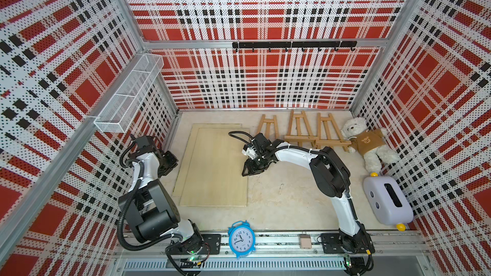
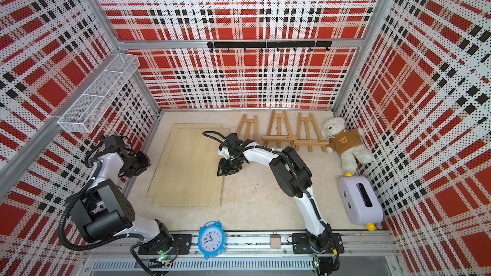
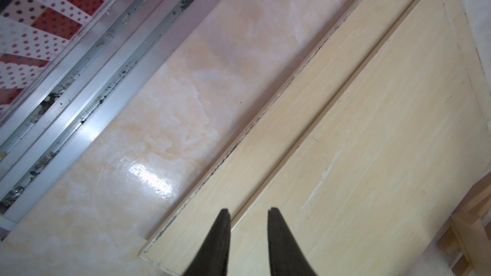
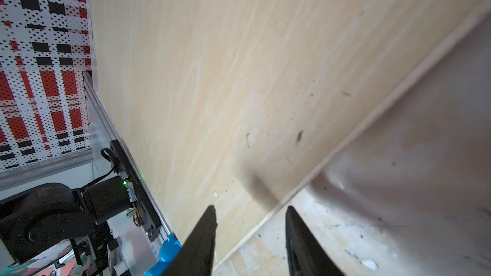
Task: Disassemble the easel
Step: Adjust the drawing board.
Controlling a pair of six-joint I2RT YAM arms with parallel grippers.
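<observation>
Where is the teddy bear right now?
In both top views the teddy bear lies in the far right corner, right beside the rightmost easel and just beyond the lilac box.

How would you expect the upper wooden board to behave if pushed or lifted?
Lying flat on the lower board, the upper board would probably slide if pushed. It looks thin and rigid: likely light, awkward to pinch.
</observation>
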